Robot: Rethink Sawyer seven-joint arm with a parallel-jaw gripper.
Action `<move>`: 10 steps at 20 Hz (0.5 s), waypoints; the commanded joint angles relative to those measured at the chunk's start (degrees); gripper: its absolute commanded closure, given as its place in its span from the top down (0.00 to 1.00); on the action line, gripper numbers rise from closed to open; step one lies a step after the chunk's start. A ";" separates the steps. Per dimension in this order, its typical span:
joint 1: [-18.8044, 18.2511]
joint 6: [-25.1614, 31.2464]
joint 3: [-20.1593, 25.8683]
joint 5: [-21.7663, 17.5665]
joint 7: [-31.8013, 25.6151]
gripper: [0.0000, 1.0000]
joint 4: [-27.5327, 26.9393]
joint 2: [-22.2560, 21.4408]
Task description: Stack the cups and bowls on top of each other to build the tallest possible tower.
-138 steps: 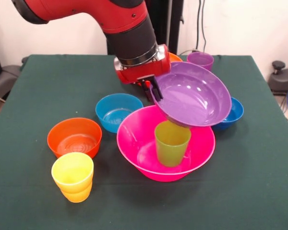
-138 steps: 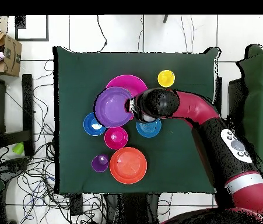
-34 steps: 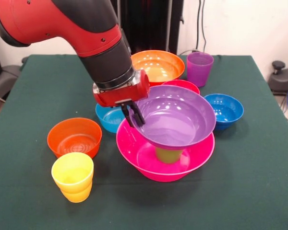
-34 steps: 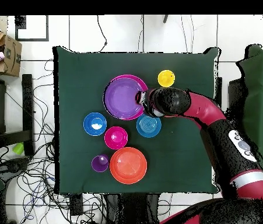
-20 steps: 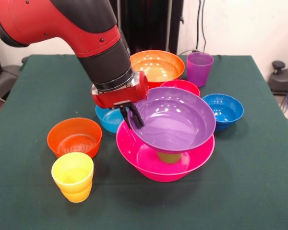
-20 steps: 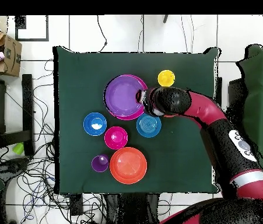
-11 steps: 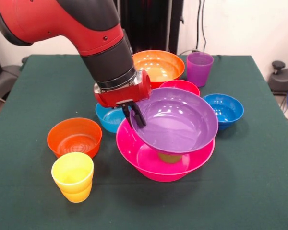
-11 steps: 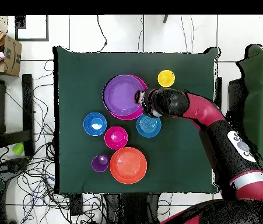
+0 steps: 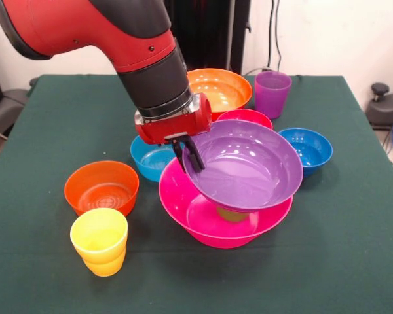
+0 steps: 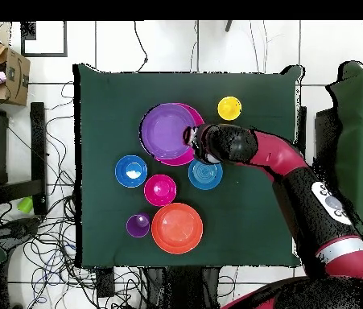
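My gripper (image 9: 188, 157) is shut on the rim of the big purple bowl (image 9: 245, 163), holding it tilted above the big pink bowl (image 9: 183, 196). Under the purple bowl, the lime green cup (image 9: 232, 214) stands inside the pink bowl and only its lower part shows. In the overhead view the gripper (image 10: 192, 138) is at the purple bowl's (image 10: 167, 131) right rim. The yellow cup (image 9: 99, 241) stands at the front left. The purple cup (image 9: 272, 93) stands at the back.
The small orange bowl (image 9: 101, 188) sits left of the pink bowl. The light blue bowl (image 9: 149, 159) lies behind the gripper. The red bowl (image 9: 247, 116), dark blue bowl (image 9: 306, 149) and big orange bowl (image 9: 217, 88) stand behind the stack.
The gripper has shifted the purple bowl sideways, to the right in the front view. It now sits off-centre over the pink bowl and hides more of the green cup.
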 commanded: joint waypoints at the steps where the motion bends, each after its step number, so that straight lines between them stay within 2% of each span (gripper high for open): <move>1: 2.30 -3.64 -3.84 -6.87 -0.97 0.00 2.75 0.68; 10: 1.46 -4.61 -3.62 -7.68 -1.59 0.00 3.03 1.33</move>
